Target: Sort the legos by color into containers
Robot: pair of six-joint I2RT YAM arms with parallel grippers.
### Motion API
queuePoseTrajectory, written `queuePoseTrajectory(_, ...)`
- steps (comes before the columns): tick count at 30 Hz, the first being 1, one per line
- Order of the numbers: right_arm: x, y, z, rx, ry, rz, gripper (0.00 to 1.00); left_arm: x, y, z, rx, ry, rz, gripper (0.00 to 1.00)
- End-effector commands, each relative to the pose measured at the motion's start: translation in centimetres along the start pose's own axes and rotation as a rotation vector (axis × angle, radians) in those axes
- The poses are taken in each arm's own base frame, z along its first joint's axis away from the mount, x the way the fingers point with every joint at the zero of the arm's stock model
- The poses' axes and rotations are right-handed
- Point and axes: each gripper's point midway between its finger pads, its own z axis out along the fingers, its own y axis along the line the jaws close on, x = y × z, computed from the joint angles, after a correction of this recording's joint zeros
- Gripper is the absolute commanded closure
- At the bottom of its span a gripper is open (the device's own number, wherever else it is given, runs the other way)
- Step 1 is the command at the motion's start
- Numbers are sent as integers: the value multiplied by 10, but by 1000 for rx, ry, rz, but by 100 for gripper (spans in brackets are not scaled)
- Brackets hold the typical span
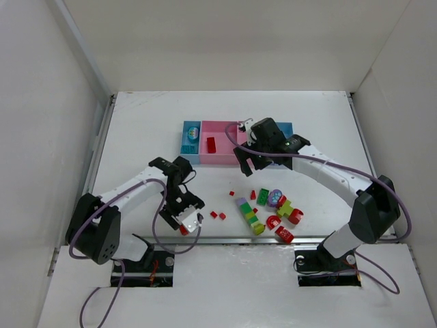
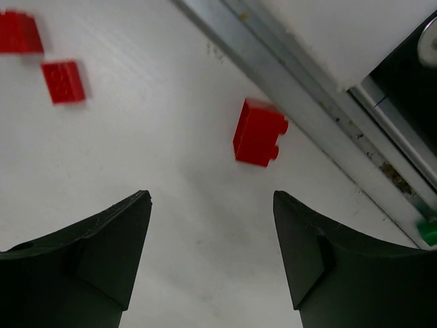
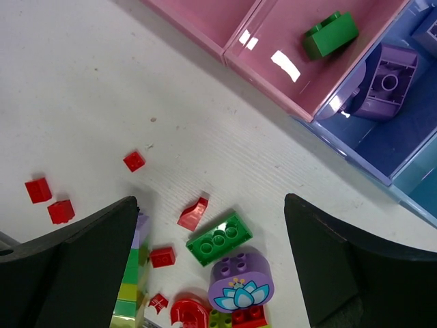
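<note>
- Legos (image 1: 250, 214) are mostly scattered loose on the table (image 1: 150, 130) around 4 o'clock in the top view, near the right arm's base. The containers (image 1: 229, 150) are lined up at 12 o'clock from that pile, and a long red piece (image 1: 211, 144) is already sitting in the wide pink one.
- Left gripper (image 2: 212, 205) is held low over the table with its jaws partly spread and nothing between them. A red brick (image 2: 258, 132) is seen at 1 o'clock from the gap, clear of both fingers and just beside the metal rail (image 2: 307, 96). Two small red bits (image 2: 63, 82) are parked off at 10 o'clock.
- Right gripper (image 3: 210, 199) is spread wide and empty, hung between the pile and the bins. In its view a green brick (image 3: 220, 238) and a purple flower piece (image 3: 240, 281) are spotted at 6 o'clock. A green block (image 3: 330, 33) is already lying in a pink bin at 1 o'clock.
- Handling guess: it's hard, light plastic, so nothing should get crushed. Smooth sides can squirt out of a pinch though, and the tiny ones are easily flicked away.
- That red brick is probably best taken across its flat side walls, not across the studs, with the jaws dropped straight over it. With the rail so close, one finger could get blocked, so the jaws are better lined up along the rail.
- Stacked multicolour clusters could pop apart if only one brick is pinched. They'd have to be split by colour anyway.
</note>
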Motion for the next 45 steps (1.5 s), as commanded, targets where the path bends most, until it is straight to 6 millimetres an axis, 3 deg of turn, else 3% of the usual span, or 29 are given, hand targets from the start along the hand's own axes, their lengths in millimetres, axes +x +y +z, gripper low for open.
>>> queuePoseTrajectory(1, -12, 5, -13, -26, -55, 13, 7, -38, 8, 12, 48, -101, 771, 31)
queuePoseTrajectory(5, -5, 8, -23, -35, -82, 26, 7, -48, -10, 28, 102, -141, 782, 31)
queuePoseTrajectory(9, 4, 8, -34, -39, -124, 45, 6, -40, -23, 37, 140, -138, 734, 34)
queuePoseTrajectory(14, 15, 9, -38, -42, -136, 68, 6, -31, 7, 46, 33, -87, 700, 42)
queuePoseTrajectory(26, 30, 2, -60, -14, -190, 113, 6, -42, 1, 62, 94, -107, 679, 79)
queuePoseTrajectory(30, 28, 1, -67, -7, -207, 114, 6, -40, -2, 63, 105, -109, 627, 100)
queuePoseTrajectory(32, 28, 1, -67, -7, -207, 114, 6, -39, 5, 59, 92, -98, 570, 100)
queuePoseTrajectory(34, 27, 1, -66, -6, -203, 114, 4, -52, 31, 44, 5, -118, 527, 100)
queuePoseTrajectory(36, 12, -4, -68, 26, -231, 119, 1, -65, 62, 25, -110, -144, 340, 100)
queuePoseTrajectory(37, 4, -4, -68, 24, -248, 119, 0, -84, 96, -1, -217, -192, 296, 100)
queuePoseTrajectory(38, -1, -15, -68, 52, -253, 140, 0, -92, 114, -18, -285, -223, 222, 100)
queuePoseTrajectory(39, -16, -16, -67, 46, -280, 157, 0, -99, 128, -35, -340, -276, 35, 100)
queuePoseTrajectory(40, -21, -22, -67, 57, -285, 168, 0, -108, 166, -72, -492, -328, 10, 100)
queuePoseTrajectory(42, -35, -37, -65, 84, -310, 207, 0, -111, 197, -100, -627, -382, -135, 100)
queuePoseTrajectory(43, -46, -45, -61, 106, -320, 219, 0, -116, 229, -138, -799, -476, -258, 100)
queuePoseTrajectory(44, -51, -51, -58, 116, -318, 238, 0, -97, 244, -152, -918, -455, -361, 100)
queuePoseTrajectory(45, -56, -61, -56, 133, -322, 268, 0, -92, 256, -163, -997, -472, -412, 100)
